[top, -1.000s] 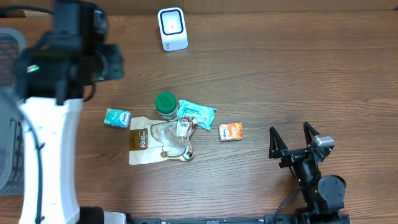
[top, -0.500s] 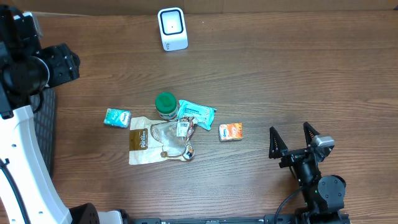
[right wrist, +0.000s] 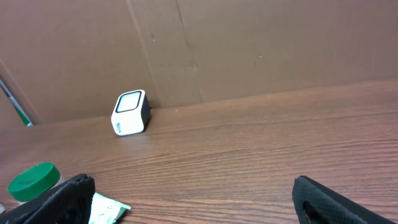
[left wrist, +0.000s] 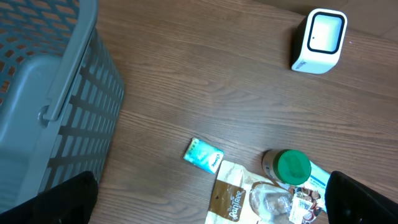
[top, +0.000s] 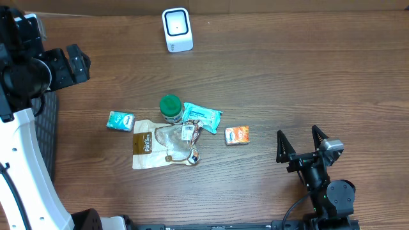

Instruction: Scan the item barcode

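Since neither arm grips anything, I read both sets of jaws as released. The left jaws hang spread wide above the left rear of the bench, with nothing between them. The right jaws stand spread wide near the front right corner, tips toward the far edge, also with nothing between them.

Edges and room:
- The scanner stands at the far edge, against a cardboard wall, window facing up.
- The basket sits at the left edge, below the left jaws and just to one side.
- Bare wood separates the scanner from the items at mid-bench.
- A wider bare stretch covers the right half, from the orange packet out to the right jaws.
- A narrower bare strip runs between the basket wall and the teal packet.

Items to scan, all lying loose at mid-bench, well apart from the scanner:
- The jar, green lid up, touches the wipes on its right.
- The pouch lies flat just in front of the jar.
- The teal packet lies just beside the pouch's left corner.
- The orange packet lies near the wipes, not touching.

Containers:
- The basket is grey mesh. Only part of its inside shows, and I cannot tell its contents.
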